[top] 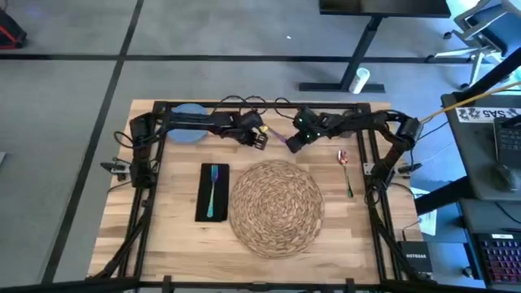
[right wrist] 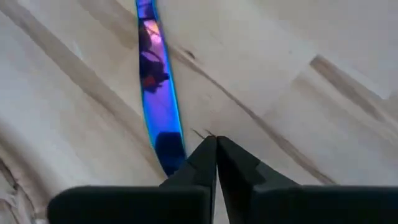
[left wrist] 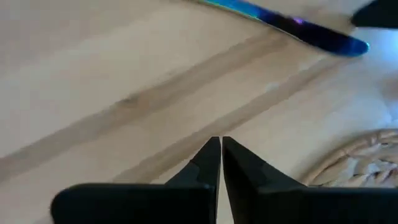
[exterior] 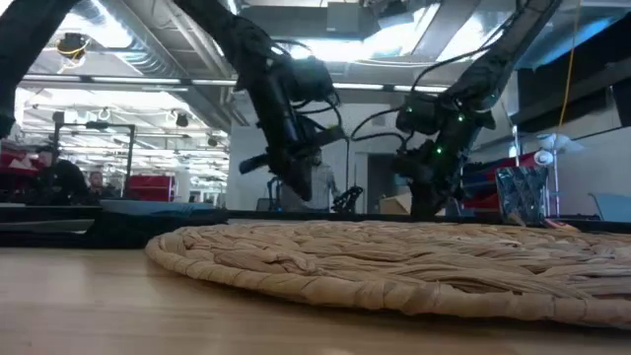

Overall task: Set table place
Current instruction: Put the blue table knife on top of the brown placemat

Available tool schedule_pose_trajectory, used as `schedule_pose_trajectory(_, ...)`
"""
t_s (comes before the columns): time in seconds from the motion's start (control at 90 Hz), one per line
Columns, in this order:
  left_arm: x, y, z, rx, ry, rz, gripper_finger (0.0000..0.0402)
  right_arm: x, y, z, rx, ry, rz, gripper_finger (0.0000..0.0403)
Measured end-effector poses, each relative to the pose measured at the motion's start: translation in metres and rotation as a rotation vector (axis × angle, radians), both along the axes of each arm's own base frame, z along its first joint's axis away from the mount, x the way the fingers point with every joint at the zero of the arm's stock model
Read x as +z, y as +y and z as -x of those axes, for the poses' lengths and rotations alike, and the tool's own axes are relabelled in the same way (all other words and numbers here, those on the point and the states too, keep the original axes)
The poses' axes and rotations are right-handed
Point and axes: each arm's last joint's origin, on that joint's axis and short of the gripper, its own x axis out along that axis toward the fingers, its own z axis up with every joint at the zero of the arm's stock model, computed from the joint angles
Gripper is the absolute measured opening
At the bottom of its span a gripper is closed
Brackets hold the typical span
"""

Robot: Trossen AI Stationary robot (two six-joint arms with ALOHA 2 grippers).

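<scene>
The tabletop [top: 179,236] carried a round woven placemat [top: 277,207] near its middle. Just beside the placemat, on the left arm's side, a black napkin [top: 202,199] lay lengthwise with a teal fork [top: 214,191] resting on top of it. A pale blue plate [top: 189,134] sat at the far edge of the tabletop, partly under the left arm. On the right arm's side of the placemat lay a spoon [top: 346,171] with a reddish bowl and a green handle, a little apart from the mat's rim.

A knife [top: 278,136] with an iridescent blue and purple blade lay flat on the wood beyond the far edge of the placemat, between the two claws. In the right wrist view the knife [right wrist: 158,93] ran away from the claw, its near end just beside the fingertips. In the left wrist view the knife [left wrist: 292,28] lay well ahead of the claw, and the placemat's rim [left wrist: 360,162] showed off to one side.

The left claw [top: 260,140] hung over the wood just beyond the placemat, its fingers [left wrist: 205,168] pressed together with nothing between them. The right claw [top: 293,145] was close by, at the knife's other end, its fingers [right wrist: 202,162] likewise together and holding nothing.

In the low view the placemat [exterior: 394,261] filled the foreground, with both arms standing behind it.
</scene>
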Motion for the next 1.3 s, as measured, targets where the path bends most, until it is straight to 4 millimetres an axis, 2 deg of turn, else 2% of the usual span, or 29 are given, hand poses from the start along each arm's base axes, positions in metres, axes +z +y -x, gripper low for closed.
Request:
schedule_pose_trajectory(0.233, -0.004, 0.014, 0.028, -0.018, -0.022, -0.020, 0.0000, 0.000, 0.022, -0.016, -0.004, -0.063, -0.026, 0.0000)
schedule_pose_trajectory(0.344, -0.006, 0.018, 0.030, -0.052, -0.076, 0.004, 0.0000, 0.000, 0.033, -0.023, -0.002, -0.113, -0.085, 0.0000)
schedule_pose_trajectory(0.511, -0.009, 0.013, 0.025, -0.121, -0.138, 0.010, 0.0000, 0.001, 0.042, -0.029, -0.017, -0.140, -0.123, 0.0000)
schedule_pose_trajectory(0.711, -0.021, 0.004, 0.027, -0.142, -0.145, 0.025, 0.0000, 0.001, 0.043, -0.030, -0.047, -0.145, -0.120, 0.0000)
schedule_pose_trajectory(0.922, -0.056, -0.004, 0.052, -0.078, -0.069, 0.083, 0.0000, 0.002, 0.042, -0.031, -0.053, -0.156, -0.111, 0.0000)
schedule_pose_trajectory(1.033, -0.065, -0.005, 0.060, -0.027, -0.071, 0.084, 0.0000, 0.002, 0.042, -0.031, -0.055, -0.158, -0.112, 0.0000)
schedule_pose_trajectory(1.133, -0.067, -0.004, 0.061, -0.016, -0.104, 0.078, 0.0000, 0.002, 0.042, -0.031, -0.058, -0.160, -0.120, 0.0000)
schedule_pose_trajectory(1.3, -0.056, -0.010, 0.055, -0.035, -0.192, 0.081, 0.0000, 0.002, 0.042, -0.031, -0.055, -0.162, -0.125, 0.0000)
